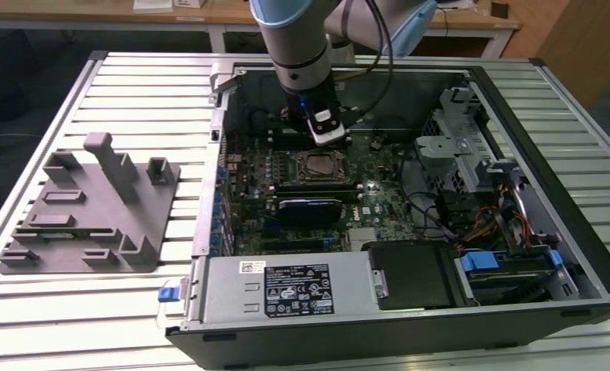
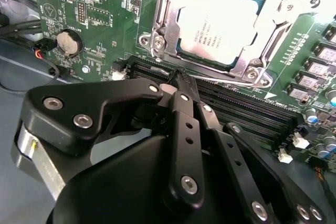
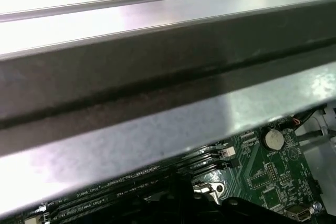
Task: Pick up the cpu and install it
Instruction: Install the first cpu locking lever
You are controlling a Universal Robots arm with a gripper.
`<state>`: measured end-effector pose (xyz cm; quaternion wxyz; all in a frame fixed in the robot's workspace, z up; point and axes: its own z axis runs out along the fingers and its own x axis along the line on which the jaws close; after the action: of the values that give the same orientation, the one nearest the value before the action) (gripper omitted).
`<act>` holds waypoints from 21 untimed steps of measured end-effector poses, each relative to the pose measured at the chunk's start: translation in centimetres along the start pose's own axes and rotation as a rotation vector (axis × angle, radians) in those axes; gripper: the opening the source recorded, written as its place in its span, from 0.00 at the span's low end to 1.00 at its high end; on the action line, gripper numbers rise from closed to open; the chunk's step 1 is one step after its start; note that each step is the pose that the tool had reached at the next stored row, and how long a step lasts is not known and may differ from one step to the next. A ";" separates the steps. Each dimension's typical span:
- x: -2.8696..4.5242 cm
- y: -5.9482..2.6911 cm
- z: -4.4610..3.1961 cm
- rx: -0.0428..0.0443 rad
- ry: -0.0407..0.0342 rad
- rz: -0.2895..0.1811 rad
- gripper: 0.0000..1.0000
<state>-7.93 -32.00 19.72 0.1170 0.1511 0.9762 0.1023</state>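
- Pale silver metal marks the top of the cpu (image 2: 220,22), which is seen lying flat in the motherboard socket, enclosed on all sides by the shiny socket frame (image 2: 157,38).
- The gripper (image 2: 180,80) is seen in the second wrist view with its 2 black fingers drawn together to a single tip; nothing is clamped between them.
- In that view the fingertips are held just beside the socket, over the black memory slots (image 2: 247,108), and apart from the cpu.
- In the exterior view the gripper is placed at about 12 o'clock of the cpu, low inside the open computer case (image 1: 552,154), with the arm (image 1: 299,46) rising straight above it.
- A round coin cell (image 2: 69,43) is seated on the green motherboard (image 2: 105,3), well apart from the socket; it is also seen in the first wrist view, beyond a broad grey metal edge (image 3: 157,129).
- In the exterior view the labelled power supply (image 1: 284,290) is found at 6 o'clock of the cpu, and a metal drive cage (image 1: 459,147) at 3 o'clock.
- A grey moulded fixture (image 1: 88,209) is laid on the slatted table (image 1: 129,85) at 9 o'clock of the case, apart from it.
- A small blue part (image 1: 168,294) is seen beside the case, at 7 o'clock of the cpu.
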 end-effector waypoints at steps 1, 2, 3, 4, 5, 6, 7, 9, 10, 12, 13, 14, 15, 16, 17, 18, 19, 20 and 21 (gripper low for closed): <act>0.01 0.01 0.03 0.0010 -0.0012 0.005 0.11; 0.03 0.04 0.07 0.0018 -0.0022 0.009 0.11; 0.06 0.08 0.10 0.0021 -0.0027 0.011 0.11; 0.08 0.14 0.13 0.0022 -0.0030 0.012 0.11; 0.11 0.18 0.15 0.0023 -0.0030 0.012 0.11; 0.12 0.21 0.17 0.0024 -0.0031 0.012 0.11; 0.14 0.23 0.19 0.0024 -0.0032 0.013 0.11; 0.14 0.23 0.20 0.0029 -0.0035 0.015 0.11; 0.14 0.23 0.23 0.0033 -0.0041 0.016 0.11; 0.15 0.22 0.28 0.0049 -0.0048 0.017 0.11; 0.16 0.21 0.30 0.0061 -0.0051 0.017 0.11; 0.17 0.21 0.32 0.0075 -0.0056 0.017 0.11; 0.17 0.20 0.34 0.0092 -0.0061 0.016 0.11; 0.17 0.20 0.36 0.0110 -0.0067 0.016 0.11; 0.17 0.20 0.37 0.0127 -0.0073 0.015 0.11; 0.18 0.19 0.38 0.0143 -0.0079 0.015 0.11; 0.18 0.19 0.39 0.0164 -0.0086 0.014 0.11; 0.18 0.18 0.40 0.0186 -0.0092 0.014 0.11; 0.18 0.18 0.40 0.0208 -0.0099 0.013 0.11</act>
<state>-7.94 -31.71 19.35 0.1195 0.1592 0.9756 0.0922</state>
